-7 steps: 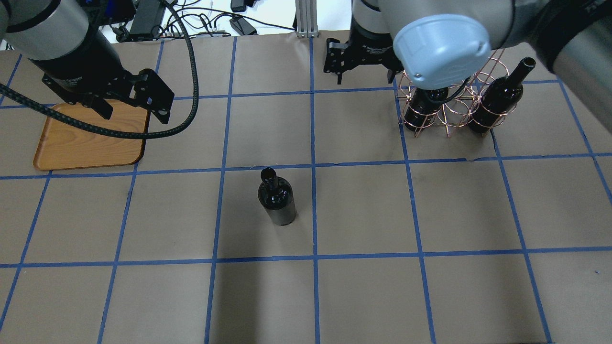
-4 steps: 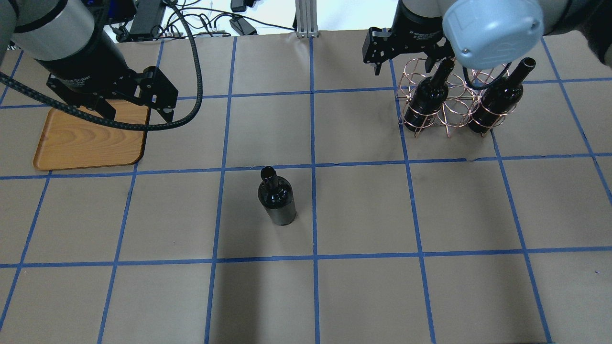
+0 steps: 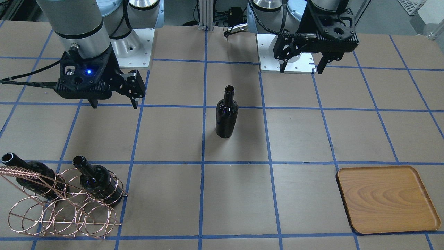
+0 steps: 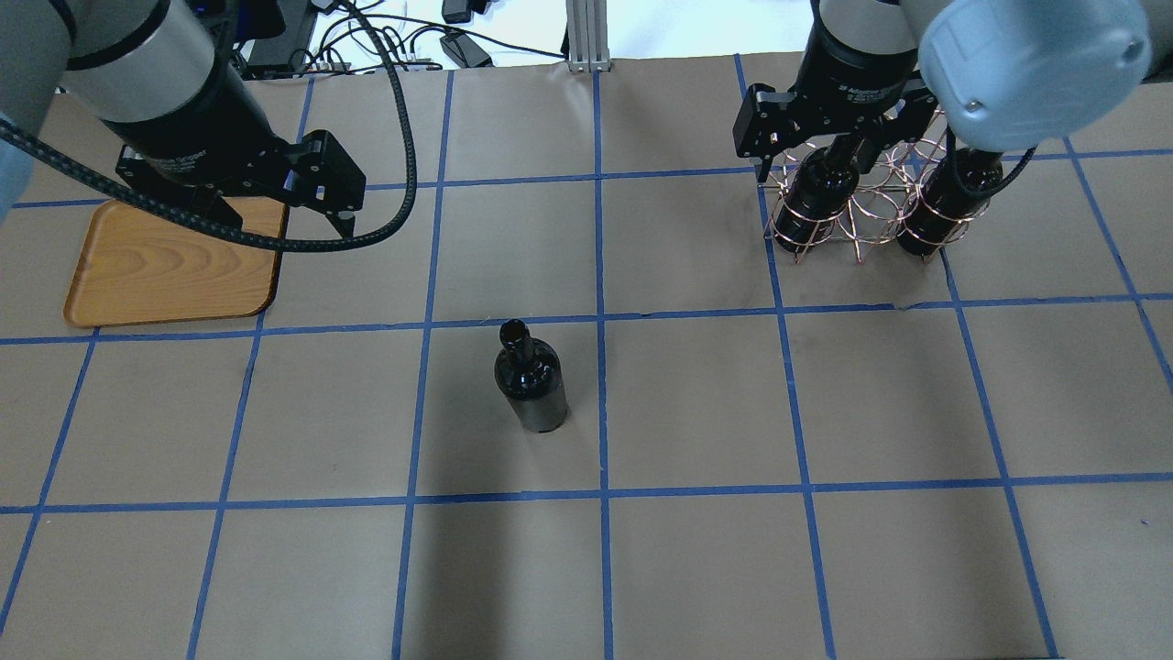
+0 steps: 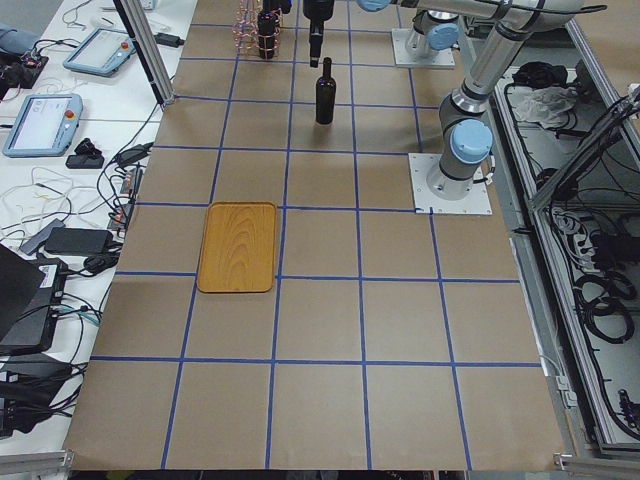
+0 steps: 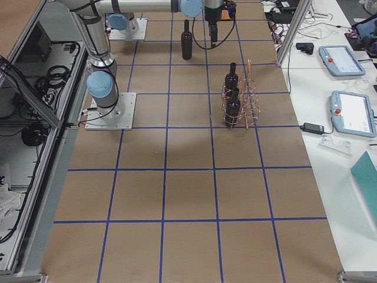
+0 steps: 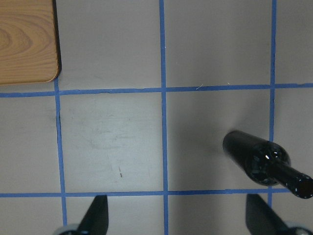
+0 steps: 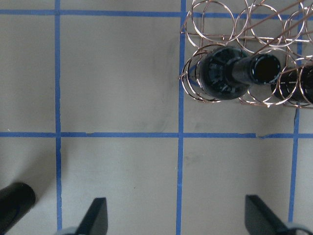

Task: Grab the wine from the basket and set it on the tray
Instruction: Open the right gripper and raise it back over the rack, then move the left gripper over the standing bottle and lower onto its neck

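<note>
One wine bottle (image 4: pixel 530 380) stands upright alone at mid-table, also in the front view (image 3: pixel 226 114) and the left wrist view (image 7: pixel 254 159). Two more bottles (image 4: pixel 816 197) (image 4: pixel 953 197) lean in the copper wire basket (image 4: pixel 871 215) at the far right. My right gripper (image 4: pixel 829 160) is open and empty, hovering over the basket's left bottle (image 8: pixel 230 73). My left gripper (image 4: pixel 284 220) is open and empty above the bare table between the standing bottle and the wooden tray (image 4: pixel 165 266), which holds nothing. In the front view the left gripper (image 3: pixel 301 68) and the right gripper (image 3: pixel 114 105) both hang high above the table.
Brown paper with a blue tape grid covers the table (image 4: pixel 696 412). Cables and power bricks (image 4: pixel 403 41) lie beyond the far edge. The left arm's black cable (image 4: pixel 394 165) loops beside its gripper. My right arm's elbow (image 4: pixel 1031 73) hides part of the basket's right bottle.
My right gripper has moved right, from left of the basket to above its left bottle. My left gripper has drifted right. The bottles have not moved.
</note>
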Action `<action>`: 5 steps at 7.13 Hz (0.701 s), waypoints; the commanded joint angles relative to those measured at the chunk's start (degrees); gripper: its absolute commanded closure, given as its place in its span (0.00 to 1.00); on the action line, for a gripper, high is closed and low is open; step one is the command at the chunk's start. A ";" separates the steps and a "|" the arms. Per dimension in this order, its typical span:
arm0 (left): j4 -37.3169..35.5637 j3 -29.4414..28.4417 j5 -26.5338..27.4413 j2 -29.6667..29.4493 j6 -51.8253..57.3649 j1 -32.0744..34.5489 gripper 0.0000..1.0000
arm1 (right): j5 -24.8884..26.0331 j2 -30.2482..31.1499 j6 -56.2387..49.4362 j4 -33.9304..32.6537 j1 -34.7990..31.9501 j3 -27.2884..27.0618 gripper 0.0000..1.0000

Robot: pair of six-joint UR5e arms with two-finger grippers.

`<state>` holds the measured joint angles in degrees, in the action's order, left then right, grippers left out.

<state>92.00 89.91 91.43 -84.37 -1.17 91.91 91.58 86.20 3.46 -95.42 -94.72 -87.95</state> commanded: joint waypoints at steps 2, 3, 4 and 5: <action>-0.24 0.09 -0.19 -0.53 -4.68 2.11 0.00 | -0.35 1.69 -0.20 0.94 0.15 -1.96 0.00; -0.76 0.09 -0.11 -1.14 -9.86 5.18 0.00 | -0.35 1.60 -0.21 0.76 0.24 -1.96 0.00; -1.64 0.09 -0.11 -2.02 -13.65 8.60 0.00 | -0.35 1.69 -0.21 0.58 0.15 -1.96 0.00; -1.73 0.61 -0.02 -2.99 -18.04 11.94 0.00 | -0.35 1.69 -0.12 0.67 0.24 -1.96 0.00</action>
<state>90.67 90.15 91.33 -86.27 -14.05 99.90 91.23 87.87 3.28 -94.73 -94.54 -89.89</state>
